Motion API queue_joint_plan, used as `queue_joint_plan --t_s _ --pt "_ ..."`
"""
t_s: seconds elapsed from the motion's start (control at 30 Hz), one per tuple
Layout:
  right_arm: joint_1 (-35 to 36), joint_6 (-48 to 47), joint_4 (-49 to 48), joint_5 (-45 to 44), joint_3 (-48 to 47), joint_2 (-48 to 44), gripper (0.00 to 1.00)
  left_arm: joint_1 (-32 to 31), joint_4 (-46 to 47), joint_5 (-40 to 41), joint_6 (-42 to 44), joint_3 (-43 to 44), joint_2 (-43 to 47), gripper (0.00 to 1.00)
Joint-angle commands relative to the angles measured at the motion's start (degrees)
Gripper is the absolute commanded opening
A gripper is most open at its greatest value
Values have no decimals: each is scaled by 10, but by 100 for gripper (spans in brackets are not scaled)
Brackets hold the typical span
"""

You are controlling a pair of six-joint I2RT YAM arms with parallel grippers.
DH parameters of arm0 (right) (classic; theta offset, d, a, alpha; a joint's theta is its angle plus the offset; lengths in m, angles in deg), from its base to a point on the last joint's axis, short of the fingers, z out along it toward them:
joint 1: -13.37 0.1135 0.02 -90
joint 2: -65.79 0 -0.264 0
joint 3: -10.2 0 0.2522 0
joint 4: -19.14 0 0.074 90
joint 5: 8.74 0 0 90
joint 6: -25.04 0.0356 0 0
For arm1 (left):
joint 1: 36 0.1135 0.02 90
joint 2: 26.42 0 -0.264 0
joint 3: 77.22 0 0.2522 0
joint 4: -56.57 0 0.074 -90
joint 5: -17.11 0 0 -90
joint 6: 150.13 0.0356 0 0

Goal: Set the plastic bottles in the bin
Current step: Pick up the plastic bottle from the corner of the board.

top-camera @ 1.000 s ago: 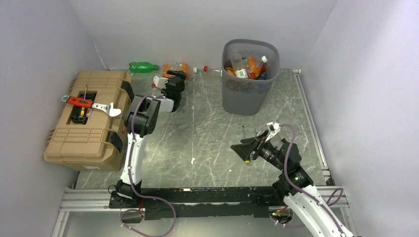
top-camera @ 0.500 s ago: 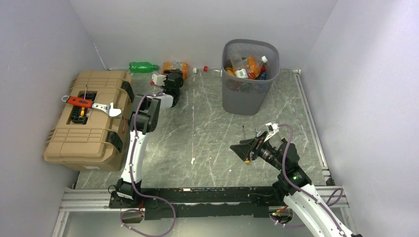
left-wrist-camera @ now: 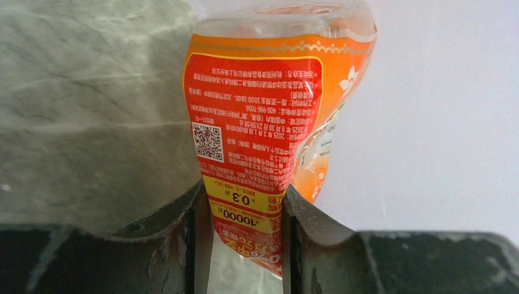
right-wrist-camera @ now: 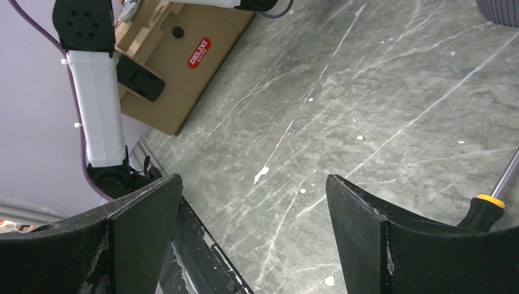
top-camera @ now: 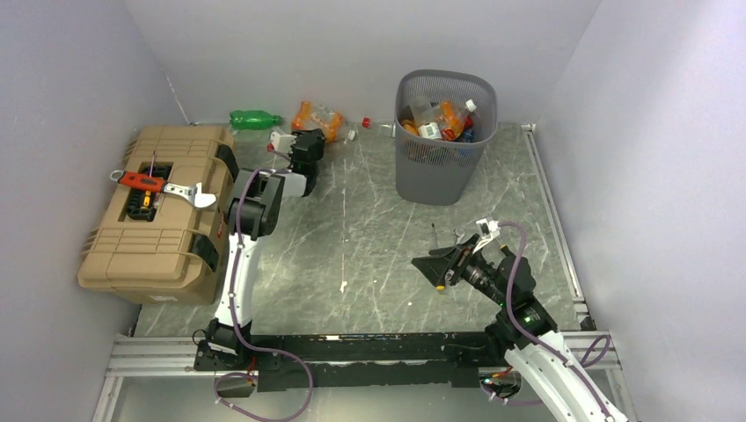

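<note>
1. At the far left of the back wall a green bottle point(top-camera: 253, 119) lies on its side on the table point(top-camera: 369, 229), untouched but close to the left wrist.
2. The left fingers point(left-wrist-camera: 177, 233) are closed on the orange-labelled bottle point(left-wrist-camera: 257, 122), one on each side of its lower part. The plastic there is squeezed narrow between them.
3. That bottle looks empty, thin-walled and light. It will probably buckle rather than resist, and the glossy label may slide.
4. A hold on the firmer part near the neck or base would likely be surer than one on the soft middle.
5. In the overhead view the held bottle point(top-camera: 317, 116) sits at the back wall, tilted, just beyond the left wrist.
6. A small clear bottle with a red cap point(top-camera: 376, 125) lies further right, near the bin point(top-camera: 444, 171).
7. The bin stands well to the right of the held bottle and already holds several bottles.
8. The right fingers point(right-wrist-camera: 141, 226) are spread wide and hold nothing. They hang over bare table, with a screwdriver point(right-wrist-camera: 489, 205) just beside them.
</note>
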Motion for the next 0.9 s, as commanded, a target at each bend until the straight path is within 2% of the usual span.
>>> queue_joint_plan --t_s 0.0,0.13,0.3,0.47,0.6,0.77,0.87 --pt "3 -3 20 -13 -46 -26 91 -13 79 -24 46 -16 104 19" --pt "3 -10 46 -19 -72 -35 91 -19 99 -35 86 -33 164 13" --pt "3 5 30 -9 -109 -12 91 -32 113 -66 134 -63 257 8" --pt "3 -6 26 -6 -153 6 91 -48 77 -169 206 -174 441 3" --pt "3 -26 23 35 -213 46 92 -53 -70 -256 314 -267 653 0" --pt "4 -51 17 67 -295 114 93 -53 -295 -356 428 -278 843 0" --pt "5 -38 -35 72 -319 151 94 -53 -360 -440 486 -280 922 0"
